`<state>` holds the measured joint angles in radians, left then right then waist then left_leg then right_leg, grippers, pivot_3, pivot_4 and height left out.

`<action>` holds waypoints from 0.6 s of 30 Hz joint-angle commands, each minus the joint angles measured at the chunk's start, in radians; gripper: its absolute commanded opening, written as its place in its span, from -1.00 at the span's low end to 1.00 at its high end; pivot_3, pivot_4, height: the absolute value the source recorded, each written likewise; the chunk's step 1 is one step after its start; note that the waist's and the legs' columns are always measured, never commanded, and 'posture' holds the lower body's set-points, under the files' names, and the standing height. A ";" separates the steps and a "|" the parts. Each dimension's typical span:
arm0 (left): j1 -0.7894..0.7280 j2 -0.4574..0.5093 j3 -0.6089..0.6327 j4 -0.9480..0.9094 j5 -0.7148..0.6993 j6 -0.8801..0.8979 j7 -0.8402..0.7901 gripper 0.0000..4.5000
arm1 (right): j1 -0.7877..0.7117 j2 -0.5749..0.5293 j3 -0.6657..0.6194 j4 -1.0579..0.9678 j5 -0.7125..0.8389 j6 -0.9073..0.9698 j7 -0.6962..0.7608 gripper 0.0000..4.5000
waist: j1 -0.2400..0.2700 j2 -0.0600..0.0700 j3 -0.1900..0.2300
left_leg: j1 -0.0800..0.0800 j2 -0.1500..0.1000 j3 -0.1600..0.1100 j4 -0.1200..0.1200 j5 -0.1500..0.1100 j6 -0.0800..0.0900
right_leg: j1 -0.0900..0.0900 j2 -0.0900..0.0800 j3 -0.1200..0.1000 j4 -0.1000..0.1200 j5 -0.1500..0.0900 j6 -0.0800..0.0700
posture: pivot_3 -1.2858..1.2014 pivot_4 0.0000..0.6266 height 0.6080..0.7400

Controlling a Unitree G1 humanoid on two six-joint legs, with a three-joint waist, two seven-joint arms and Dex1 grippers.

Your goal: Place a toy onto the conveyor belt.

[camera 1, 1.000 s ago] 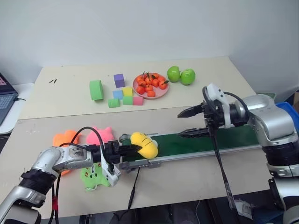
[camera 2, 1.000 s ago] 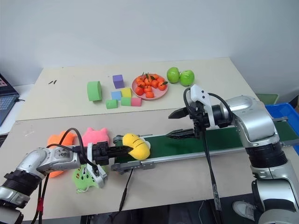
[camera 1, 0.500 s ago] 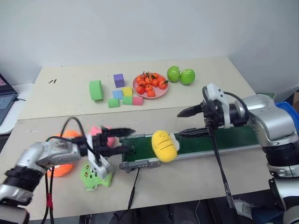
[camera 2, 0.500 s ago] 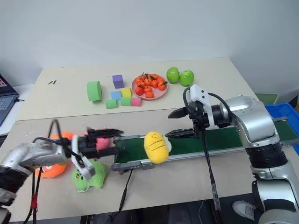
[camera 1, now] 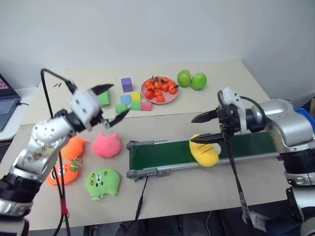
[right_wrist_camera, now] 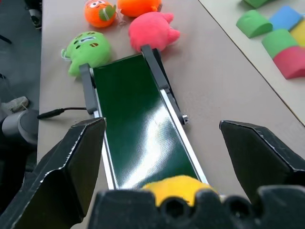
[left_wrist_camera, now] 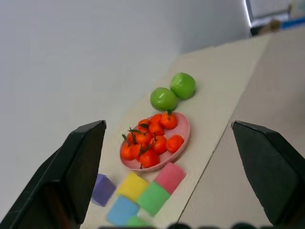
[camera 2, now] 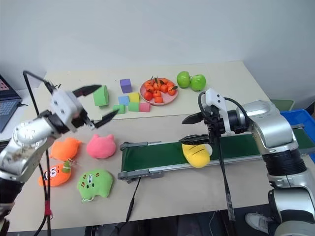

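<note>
On the long dark green conveyor belt (camera 1: pixel 167 153) in its silver-grey metal frame, the plump yellow plush toy (camera 1: pixel 204 152) is lying partway along, leaning over the near rail. The right gripper (camera 1: pixel 206 128) is hanging just above the toy with its two black fingers spread wide and not touching it. The left gripper (camera 1: pixel 111 102) is hovering high above the table, well apart from the belt, its jaws standing fully apart and holding nothing. Beside the belt's left end, a pink plush (camera 1: pixel 107 145), an orange plush with a face (camera 1: pixel 63 167) and a green plush with a face (camera 1: pixel 103 182) are lying on the beige tabletop (camera 1: pixel 197 191). Farther back, coloured foam blocks (camera 1: pixel 131 101), a pink plate of small oranges (camera 1: pixel 159 90) and two green apples (camera 1: pixel 191 79) are sitting together.
</note>
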<state>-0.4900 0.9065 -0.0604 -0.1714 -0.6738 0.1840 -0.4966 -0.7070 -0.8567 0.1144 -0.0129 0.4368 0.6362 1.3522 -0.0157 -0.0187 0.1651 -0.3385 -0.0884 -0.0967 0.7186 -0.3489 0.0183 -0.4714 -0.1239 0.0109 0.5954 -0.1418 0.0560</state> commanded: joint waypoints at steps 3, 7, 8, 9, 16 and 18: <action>-0.123 -0.022 0.129 0.008 -0.165 0.281 -0.004 1.00 | 0.051 -0.066 -0.105 -0.101 0.049 0.041 -0.028 1.00 | -0.005 0.000 0.000 | 0.000 0.000 0.000 -0.001 0.000 0.000 | 0.000 0.000 0.000 0.000 0.000 0.000 | 0.03 -0.52 1.00; -0.163 -0.026 0.224 0.056 -0.207 0.404 0.026 1.00 | 0.123 -0.085 -0.200 -0.202 0.109 0.111 -0.092 1.00 | -0.004 0.000 0.000 | 0.000 0.000 0.000 -0.001 0.000 0.000 | 0.000 0.000 0.000 -0.001 0.000 0.000 | 0.03 -0.52 1.00; -0.172 -0.032 0.234 0.061 -0.201 0.425 0.042 1.00 | 0.141 -0.092 -0.228 -0.214 0.125 0.126 -0.103 1.00 | -0.004 0.000 0.000 | 0.001 0.000 0.001 -0.001 0.000 0.000 | 0.000 0.000 0.001 -0.001 0.000 0.000 | 0.03 -0.52 1.00; -0.173 -0.035 0.247 0.063 -0.198 0.443 0.049 1.00 | 0.156 -0.095 -0.248 -0.233 0.139 0.143 -0.118 1.00 | -0.002 0.000 0.000 | 0.001 0.000 0.001 -0.001 0.000 0.000 | 0.000 0.000 0.001 -0.001 0.000 0.000 | 0.03 -0.52 1.00; -0.135 -0.042 0.281 -0.019 -0.319 0.620 -0.088 1.00 | 0.285 -0.187 -0.395 -0.344 0.234 0.252 -0.162 1.00 | 0.007 0.000 0.000 | 0.000 0.000 0.000 0.001 0.000 0.000 | 0.000 0.000 0.001 -0.001 0.000 0.000 | 0.03 -0.52 1.00; -0.111 -0.024 0.270 -0.092 -0.361 0.652 -0.184 1.00 | 0.314 -0.219 -0.437 -0.351 0.258 0.268 -0.150 1.00 | 0.005 0.000 0.000 | 0.000 0.000 0.001 0.001 0.000 0.000 | 0.000 0.000 0.001 0.000 0.000 0.000 | 0.03 -0.52 1.00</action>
<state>-0.5998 0.8552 0.2026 -0.1738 -0.9847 0.8173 -0.5973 -0.3982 -1.0492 -0.2469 -0.3343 0.6553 0.8871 1.1964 -0.0103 -0.0188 0.1651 -0.3387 -0.0883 -0.0960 0.7199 -0.3490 0.0183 -0.4712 -0.1241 0.0121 0.5950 -0.1415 0.0560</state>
